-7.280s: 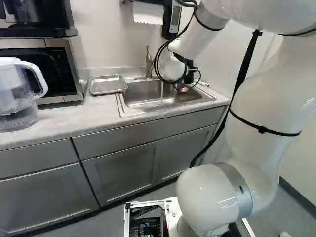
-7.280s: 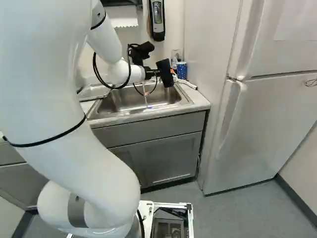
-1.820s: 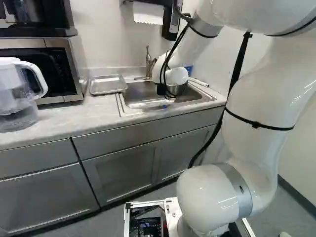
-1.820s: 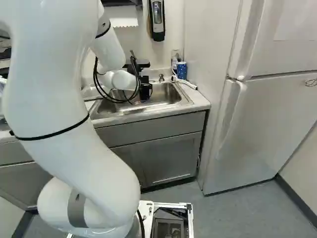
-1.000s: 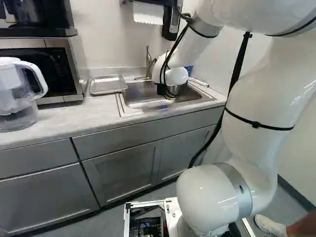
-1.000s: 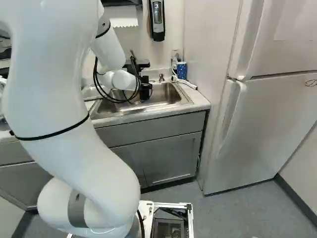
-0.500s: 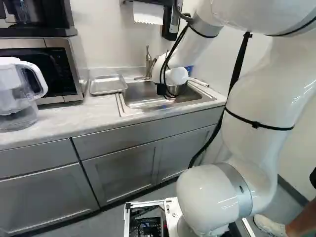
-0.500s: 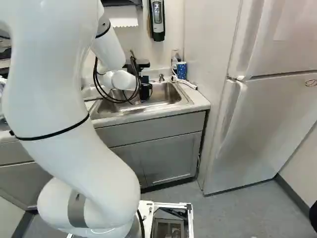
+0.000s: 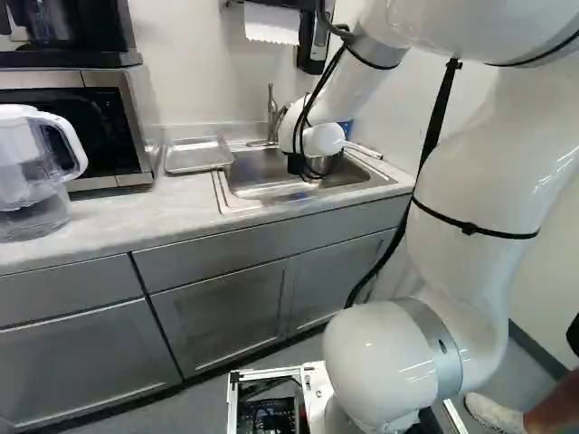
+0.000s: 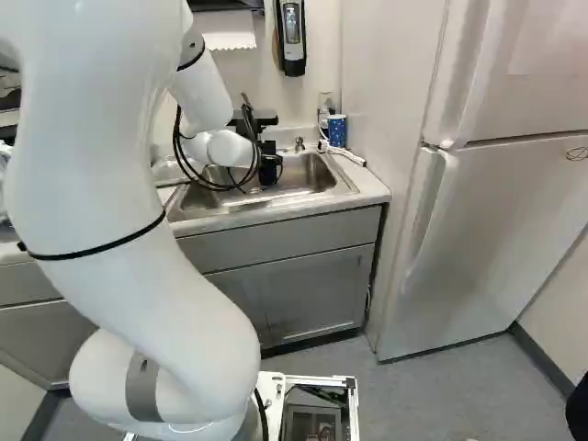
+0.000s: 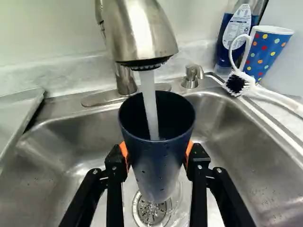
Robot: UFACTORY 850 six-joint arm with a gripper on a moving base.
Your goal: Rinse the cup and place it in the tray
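The pincer [image 11: 157,156] holds the cup [image 11: 156,176] between its two pads, mouth up below the running tap [image 11: 139,35], while the tray [image 9: 197,156] lies left of this tap in the left base view.

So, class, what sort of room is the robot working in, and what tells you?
Probably a small kitchen or break room: a metal sink with running water, a microwave on the counter, and what looks like a fridge beside it.
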